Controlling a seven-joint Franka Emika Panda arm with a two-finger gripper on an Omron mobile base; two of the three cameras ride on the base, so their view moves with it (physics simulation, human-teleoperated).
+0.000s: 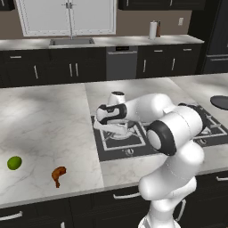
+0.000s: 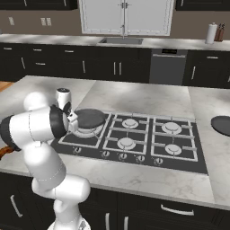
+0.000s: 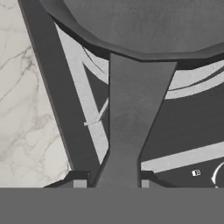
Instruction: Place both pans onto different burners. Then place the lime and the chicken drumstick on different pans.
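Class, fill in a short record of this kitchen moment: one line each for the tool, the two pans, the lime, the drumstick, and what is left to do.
tool: shut on the grey pan's handle
grey pan: over the cooktop's left burner; whether it rests on the grate is unclear
dark pan: on the counter right of the cooktop, on no burner
lime: on the counter left of the cooktop
chicken drumstick: on the counter, right of the lime
left to do: dark pan to another burner, then one food per pan

Mid-grey pan [image 2: 90, 118] sits level over the cooktop's left burner [image 2: 85, 131], handle [image 3: 131, 131] between the finger tips. Darker pan [image 2: 221, 125] lies on the right counter. Lime [image 1: 14, 163] and chicken drumstick [image 1: 58, 174] rest apart on the left counter.
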